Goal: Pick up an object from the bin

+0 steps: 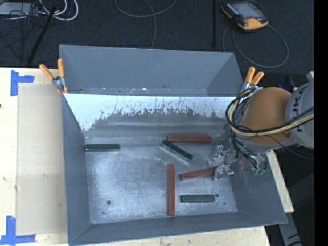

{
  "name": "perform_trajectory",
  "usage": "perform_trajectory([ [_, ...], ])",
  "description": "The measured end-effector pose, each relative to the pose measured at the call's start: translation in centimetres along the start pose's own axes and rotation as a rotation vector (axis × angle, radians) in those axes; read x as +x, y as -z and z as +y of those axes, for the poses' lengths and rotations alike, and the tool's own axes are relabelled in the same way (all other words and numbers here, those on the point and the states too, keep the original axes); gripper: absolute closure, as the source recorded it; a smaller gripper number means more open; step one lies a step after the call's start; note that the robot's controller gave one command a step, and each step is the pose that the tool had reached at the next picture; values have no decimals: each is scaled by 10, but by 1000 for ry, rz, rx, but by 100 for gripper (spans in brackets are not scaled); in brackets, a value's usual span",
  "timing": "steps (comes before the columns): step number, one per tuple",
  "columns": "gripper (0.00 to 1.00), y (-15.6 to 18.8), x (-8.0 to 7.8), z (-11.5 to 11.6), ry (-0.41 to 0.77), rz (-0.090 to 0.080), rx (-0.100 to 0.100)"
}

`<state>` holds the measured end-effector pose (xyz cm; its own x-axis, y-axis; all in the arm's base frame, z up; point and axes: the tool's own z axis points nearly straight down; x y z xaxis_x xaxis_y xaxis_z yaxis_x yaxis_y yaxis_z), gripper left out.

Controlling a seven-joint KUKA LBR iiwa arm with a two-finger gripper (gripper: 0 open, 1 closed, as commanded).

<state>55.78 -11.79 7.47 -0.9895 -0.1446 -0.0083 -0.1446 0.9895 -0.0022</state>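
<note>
The tool (221,167), spread unreadable, sits against one red-brown bar (196,175) in the grey bin (143,76).

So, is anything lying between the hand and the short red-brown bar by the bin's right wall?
Nothing visible. The hand is right at the right end of the short red-brown bar. The dark green bar lies below it in the view, apart from it.

A dark carpeted floor (154,32) is seen well beyond the gripper (221,169). Thin cables (75,6) are looped across it, and an orange-edged handheld unit (245,13) is laid there.
</note>
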Motion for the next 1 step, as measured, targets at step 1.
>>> perform_trajectory([
  [1,100,0,0,0,1,0,0],
])
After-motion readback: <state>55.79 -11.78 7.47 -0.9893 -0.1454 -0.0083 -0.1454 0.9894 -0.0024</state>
